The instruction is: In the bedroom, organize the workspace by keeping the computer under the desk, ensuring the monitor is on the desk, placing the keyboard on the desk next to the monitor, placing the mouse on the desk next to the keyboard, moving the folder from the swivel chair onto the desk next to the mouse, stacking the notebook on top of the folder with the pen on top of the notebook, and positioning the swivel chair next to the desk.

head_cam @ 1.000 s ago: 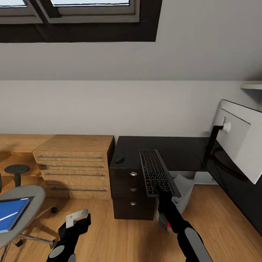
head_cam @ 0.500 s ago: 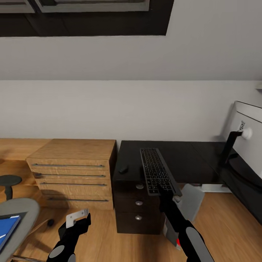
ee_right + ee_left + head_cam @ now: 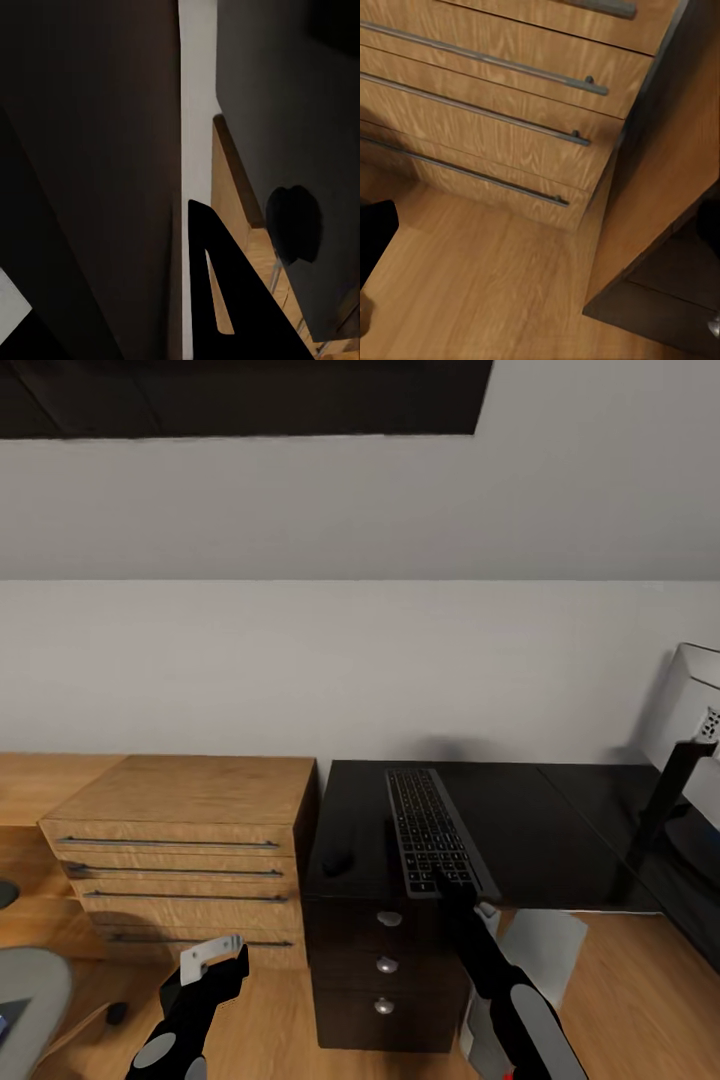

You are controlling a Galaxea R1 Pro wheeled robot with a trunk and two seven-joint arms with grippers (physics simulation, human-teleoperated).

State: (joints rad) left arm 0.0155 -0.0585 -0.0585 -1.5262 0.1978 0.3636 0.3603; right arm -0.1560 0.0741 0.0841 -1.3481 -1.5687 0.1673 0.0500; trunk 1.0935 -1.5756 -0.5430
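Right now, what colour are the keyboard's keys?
Dark grey keys on the keyboard, seen best in the head view.

Counts, head view: 1 keyboard [image 3: 432,834], 1 mouse [image 3: 337,860], 1 monitor [image 3: 690,745] (partly cut off at frame edge), 1 desk [image 3: 540,830]. 1 wooden drawer chest [image 3: 180,840] w/ 4 bar handles, 1 black drawer unit [image 3: 385,980] w/ 3 round knobs. 2 grippers: left gripper [image 3: 213,957], right gripper [image 3: 447,887]; 1 swivel chair [image 3: 25,995], just a corner visible.

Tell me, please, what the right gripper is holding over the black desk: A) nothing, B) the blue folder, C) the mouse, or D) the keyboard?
D: in the head view the right gripper grips the near end of the keyboard, held above the desk.
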